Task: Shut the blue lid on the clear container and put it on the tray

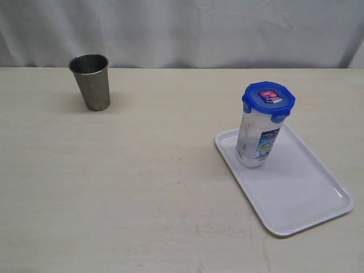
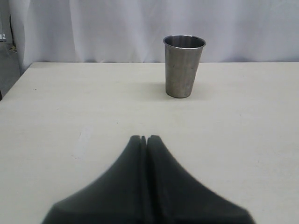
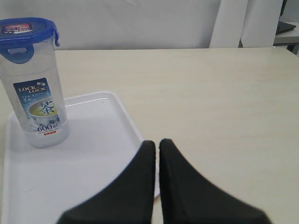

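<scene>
The right gripper (image 3: 156, 142) has its jaws pressed together on nothing and hangs well above the table, short of the near rim of the tray (image 3: 98, 158). Ahead of it and off to one side, clear of its tips, the clear container (image 3: 41, 100) stands upright on the tray's floor, towards the tray's far end. The blue lid (image 3: 25, 33) sits flat on the container's mouth, sticker side up. The flaps that show are folded down against the wall, so it looks snapped shut, though not all four flaps can be checked.

The left gripper (image 2: 144, 138) is likewise closed and empty, well above the bare table (image 2: 243, 140). Only a steel cup (image 2: 183, 65) stands well ahead of it, and the cup has no part in the job.

Judged from how things lie, both parts of the task are done: the lid is on and the container rests on the tray. Nothing seems left to do, unless a hidden flap is unlatched.
</scene>
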